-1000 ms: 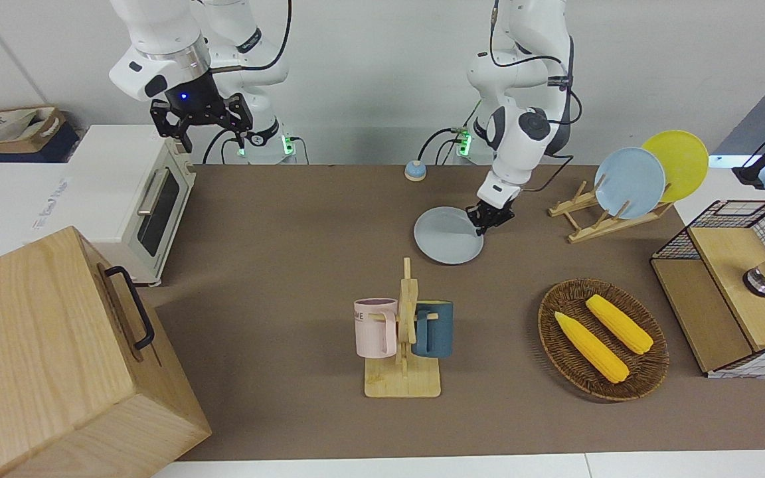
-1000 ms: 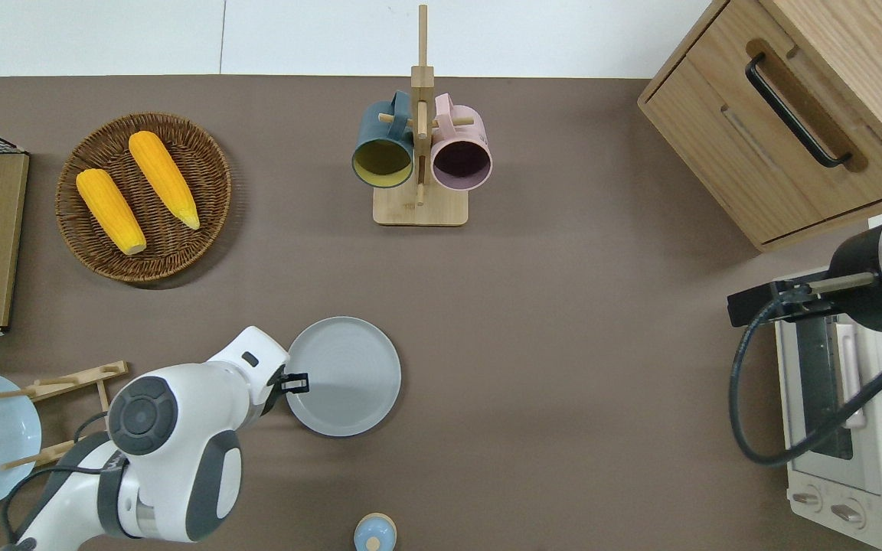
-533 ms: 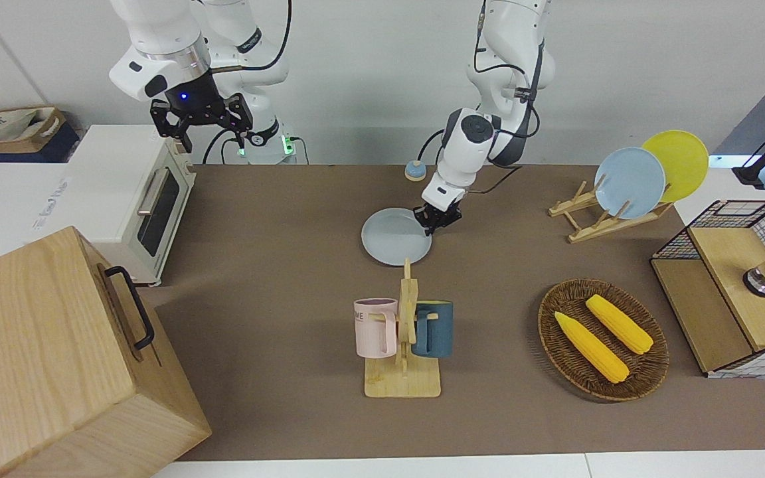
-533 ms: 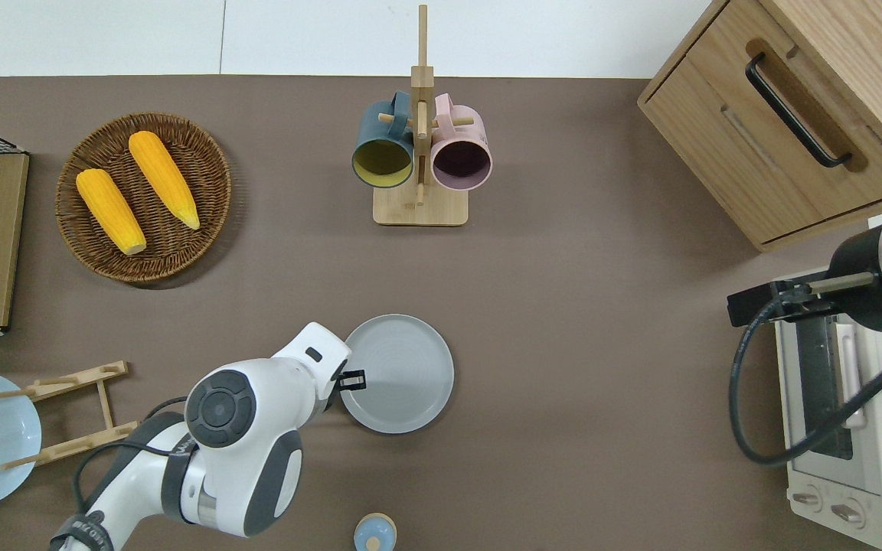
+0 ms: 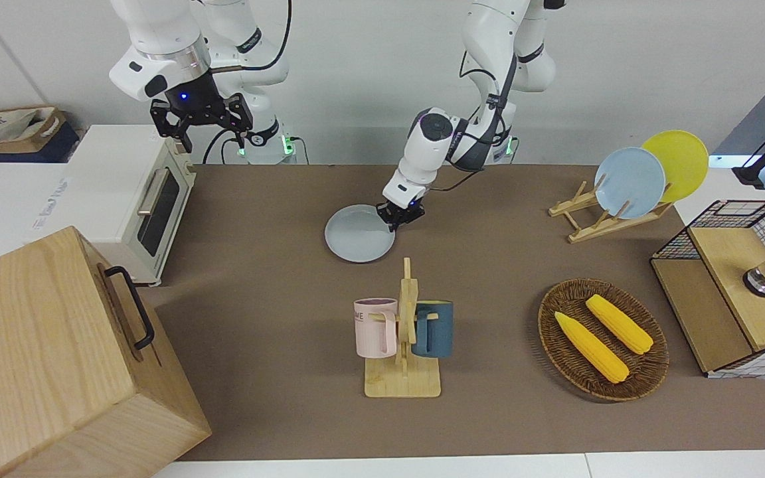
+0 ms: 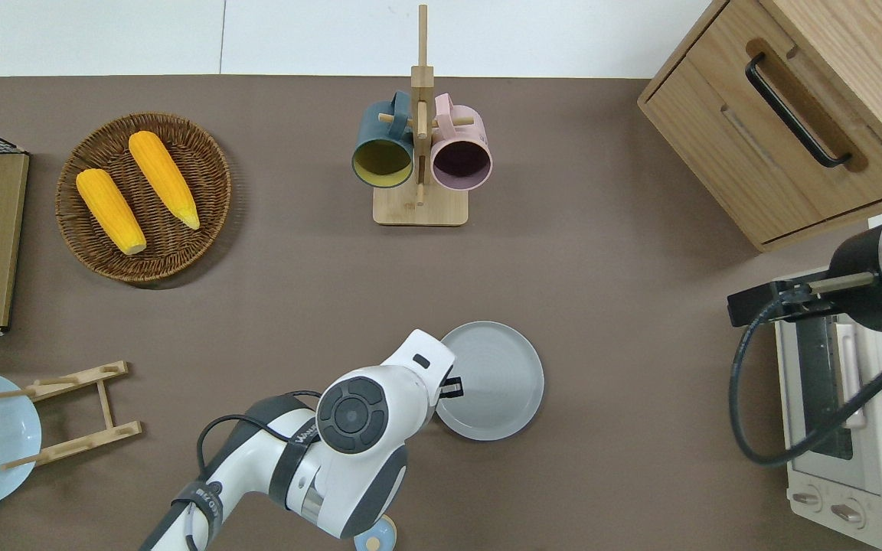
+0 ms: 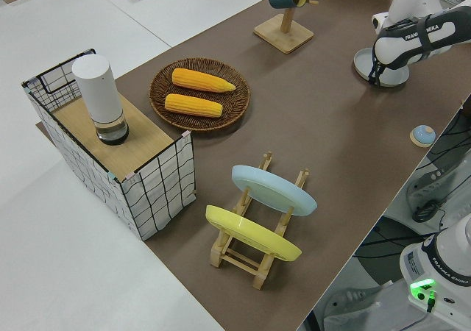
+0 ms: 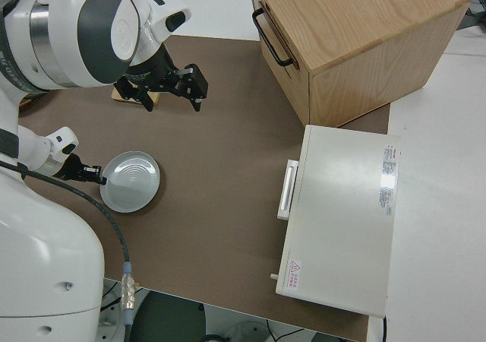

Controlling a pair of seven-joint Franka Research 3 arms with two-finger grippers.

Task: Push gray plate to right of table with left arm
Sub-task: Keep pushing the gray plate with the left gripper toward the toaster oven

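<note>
The gray plate (image 5: 359,234) (image 6: 491,380) (image 8: 130,181) lies flat on the brown table (image 5: 256,219), about midway along it and nearer to the robots than the mug rack. My left gripper (image 5: 398,218) (image 6: 450,387) (image 8: 87,173) is low and shut, its tips against the plate's rim on the side toward the left arm's end of the table. In the left side view the arm hides part of the plate (image 7: 362,60). The right arm is parked, its gripper (image 5: 201,125) (image 8: 173,93) open and holding nothing.
A wooden mug rack (image 6: 419,153) with two mugs stands farther from the robots than the plate. A toaster oven (image 6: 839,421) and a wooden cabinet (image 6: 793,115) fill the right arm's end. A corn basket (image 6: 144,197) and a plate rack (image 5: 611,212) sit toward the left arm's end.
The left gripper has slid the gray plate along the table toward the right arm's end, from beside the plate rack to about the middle. The right arm has not moved.
</note>
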